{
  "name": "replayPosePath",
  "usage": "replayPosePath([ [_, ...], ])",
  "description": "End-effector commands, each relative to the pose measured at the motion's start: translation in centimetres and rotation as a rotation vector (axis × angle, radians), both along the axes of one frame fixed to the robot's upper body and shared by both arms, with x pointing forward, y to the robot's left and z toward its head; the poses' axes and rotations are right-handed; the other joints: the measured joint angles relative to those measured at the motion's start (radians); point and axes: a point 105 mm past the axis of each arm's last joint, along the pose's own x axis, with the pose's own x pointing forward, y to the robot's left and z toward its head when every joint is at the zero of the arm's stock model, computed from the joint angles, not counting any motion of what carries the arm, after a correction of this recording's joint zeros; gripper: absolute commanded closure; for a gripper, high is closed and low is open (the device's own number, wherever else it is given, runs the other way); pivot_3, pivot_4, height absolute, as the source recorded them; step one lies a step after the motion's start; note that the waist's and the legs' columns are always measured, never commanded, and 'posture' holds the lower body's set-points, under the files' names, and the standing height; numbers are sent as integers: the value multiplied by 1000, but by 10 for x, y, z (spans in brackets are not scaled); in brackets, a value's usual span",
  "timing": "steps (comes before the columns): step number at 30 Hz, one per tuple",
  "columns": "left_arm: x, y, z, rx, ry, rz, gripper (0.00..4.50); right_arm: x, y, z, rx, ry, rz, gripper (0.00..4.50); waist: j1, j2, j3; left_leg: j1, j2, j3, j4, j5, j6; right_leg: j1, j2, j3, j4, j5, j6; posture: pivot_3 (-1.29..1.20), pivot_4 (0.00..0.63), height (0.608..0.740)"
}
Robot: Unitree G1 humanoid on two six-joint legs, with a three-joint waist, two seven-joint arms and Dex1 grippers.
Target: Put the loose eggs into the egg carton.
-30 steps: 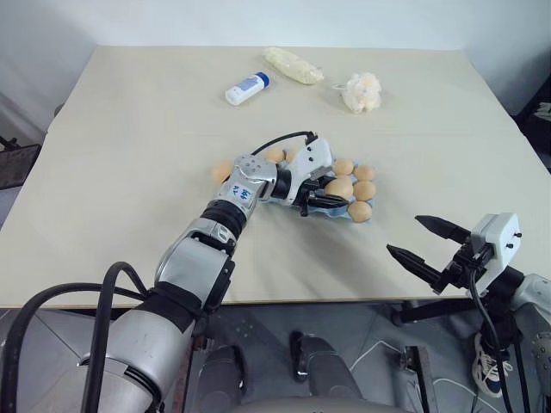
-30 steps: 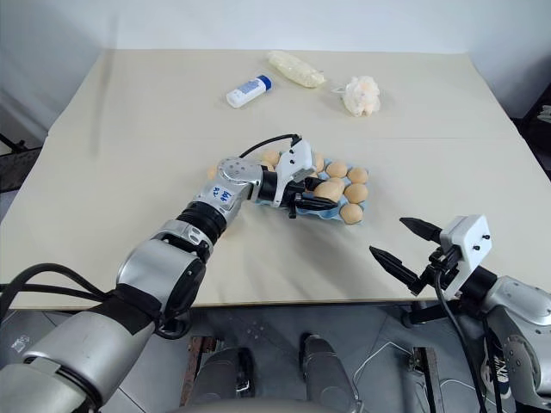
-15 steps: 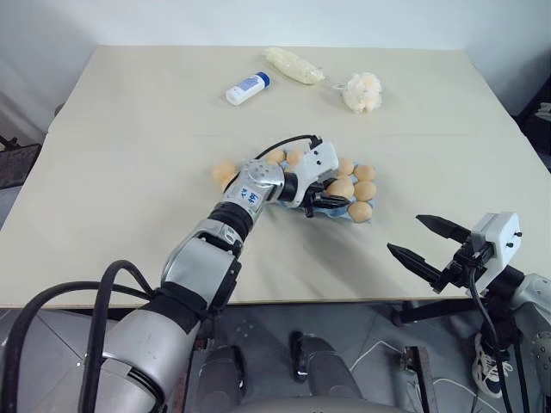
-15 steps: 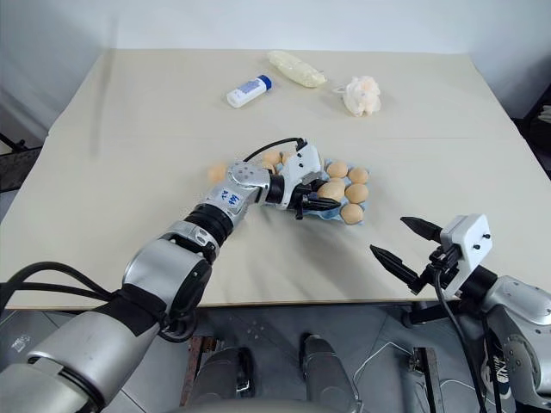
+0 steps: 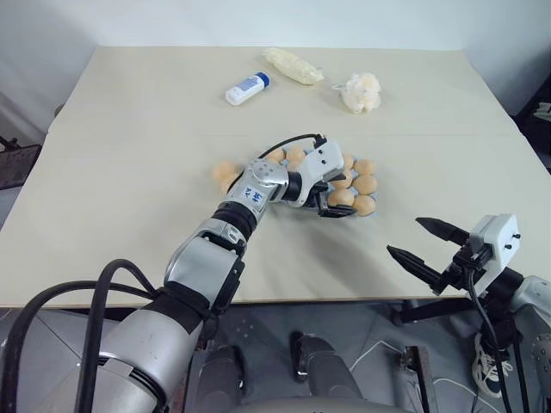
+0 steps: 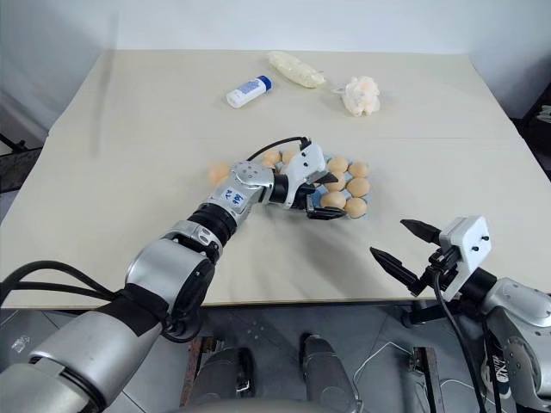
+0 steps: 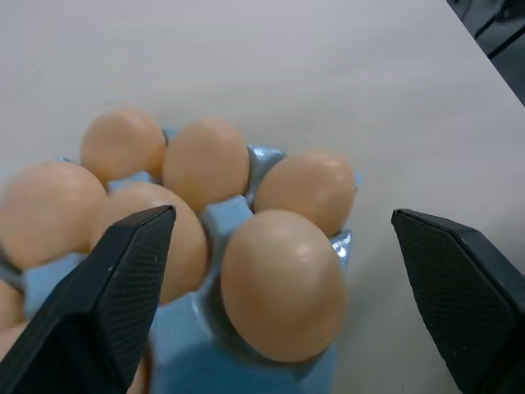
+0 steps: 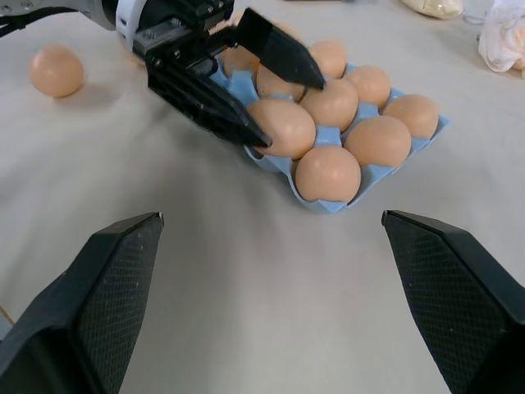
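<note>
Now the left gripper (image 5: 337, 200) is hanging just right of the frame's centre in the head views, over the near edge of the egg carton (image 8: 321, 204), and its two black fingers are standing wide apart with a seated egg between them; in the right wrist view one finger is lying against a seated egg while the other is sticking out above the row. The blue carton is sitting on the table (image 5: 138, 146), many of its cups filled with tan eggs (image 7: 283, 283). Two loose eggs are lying on the bare tabletop to the left of the carton, apart from it. The right gripper (image 5: 417, 243) is hovering at the lower right just inside the table's near edge, fingers spread wide and empty. At the upper middle a white bottle (image 5: 246, 88), a pale bag (image 5: 294, 65) and a fluffy wad (image 5: 359, 92) are resting well apart from the carton.
</note>
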Motion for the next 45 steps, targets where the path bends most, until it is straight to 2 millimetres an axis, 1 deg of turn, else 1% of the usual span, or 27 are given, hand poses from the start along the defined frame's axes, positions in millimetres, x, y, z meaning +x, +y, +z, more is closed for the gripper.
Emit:
replayPosePath([
  [1, 4, 1, 50, -111, -85, -31, 37, 1, -2, 12, -17, -37, 7, 0, -1, 0, 0, 0, 0, 0, 0, 0, 0, 0, 0, 0, 0, 0, 0, 0, 150, 740],
  [3, 3, 5, 60, -142, -73, -49, 37, 2, -2, 12, -19, -35, 14, 0, 0, 0, 0, 0, 0, 0, 1, 0, 0, 0, 0, 0, 1, 0, 0, 0, 150, 740],
  [5, 2, 13, 69, -172, -87, -63, 37, 4, -2, 12, -20, -34, 25, 0, 0, 0, 0, 0, 0, 0, 1, 0, 0, 0, 0, 0, 1, 0, 0, 0, 150, 740],
  [10, 1, 50, 80, -224, -125, -10, 37, 12, 1, 15, -25, -36, 71, 0, -5, 0, 0, 1, 1, 1, 2, -1, 1, 0, 0, 0, 4, 0, 0, 0, 150, 740],
  [11, 1, 65, 79, -245, -129, 26, 37, 15, 2, 16, -27, -36, 83, 0, -6, 0, 0, 2, 1, 1, 2, -1, 0, 0, 0, 1, 6, 0, 0, 0, 150, 740],
  [13, -2, 109, 74, -299, -127, 144, 37, 20, 3, 17, -33, -32, 114, 0, -12, 1, 0, 3, 2, 1, 3, -1, -1, 0, 1, 1, 11, 0, -1, 0, 150, 740],
  [14, -5, 127, 70, -301, -126, 198, 37, 22, 4, 17, -36, -30, 127, 0, -20, 1, 0, 4, 2, 1, 3, -1, -1, 0, 1, 1, 12, -1, -1, 0, 150, 740],
  [15, -8, 139, 65, -293, -121, 234, 37, 24, 4, 18, -37, -28, 136, 0, -28, 2, 0, 5, 3, 2, 3, -2, -2, 0, 1, 2, 14, -1, -2, 0, 150, 740],
  [20, -27, 193, 48, -266, -106, 384, 37, 33, 8, 19, -45, -23, 184, 0, -19, 1, 0, 6, 5, 0, 6, 0, -5, 0, 3, 0, 19, -2, -4, 0, 150, 740],
  [22, -34, 208, 42, -257, -86, 427, 37, 37, 9, 20, -47, -21, 201, 0, -13, 1, 0, 6, 4, 0, 6, 1, -4, 0, 1, 0, 18, -2, -4, 0, 150, 740],
  [25, -46, 230, 28, -239, -37, 484, 37, 41, 12, 20, -50, -16, 229, 0, -12, 1, 0, 6, 3, 2, 6, 2, -2, 0, -1, 1, 16, -2, -4, 0, 150, 740],
  [30, -74, 251, 1, -176, 56, 502, 37, 45, 14, 22, -54, -16, 253, 0, -12, 1, 0, 6, 3, 2, 6, 1, -3, 0, -2, 1, 16, -4, -8, 0, 150, 740],
  [33, -85, 271, -6, -158, 53, 576, 37, 42, 16, 24, -46, -27, 290, 0, -12, 1, 0, 6, 5, 2, 5, 1, -3, 0, -4, 1, 15, -4, -10, 0, 150, 740],
  [35, -93, 281, -11, -150, 63, 618, 37, 37, 18, 24, -47, -22, 318, 0, -13, 1, 0, 6, 6, 2, 5, 0, -5, 0, -5, 1, 15, -4, -10, 0, 150, 740],
  [39, -105, 286, -18, -157, 75, 655, 37, 36, 17, 23, -59, -14, 325, 0, -14, 1, 0, 6, 7, 2, 4, -2, -8, 0, -5, 0, 14, -5, -11, 0, 150, 740],
  [40, -108, 285, -20, -163, 70, 654, 37, 37, 17, 22, -61, -10, 320, 0, -15, 1, 0, 6, 7, 2, 4, -3, -10, 0, -5, 1, 13, -6, -13, 0, 150, 740],
  [41, -110, 284, -21, -172, 68, 650, 37, 37, 16, 22, -63, -7, 317, 0, -15, 1, 0, 6, 7, 2, 4, -3, -10, 0, -6, 1, 12, -11, -22, 0, 150, 740],
  [45, -112, 276, -21, -184, 61, 632, 37, 39, 14, 22, -67, -5, 313, 0, -15, 1, 0, 6, 6, 3, 5, -3, -10, 0, -7, 1, 12, -11, -22, 0, 150, 740],
])
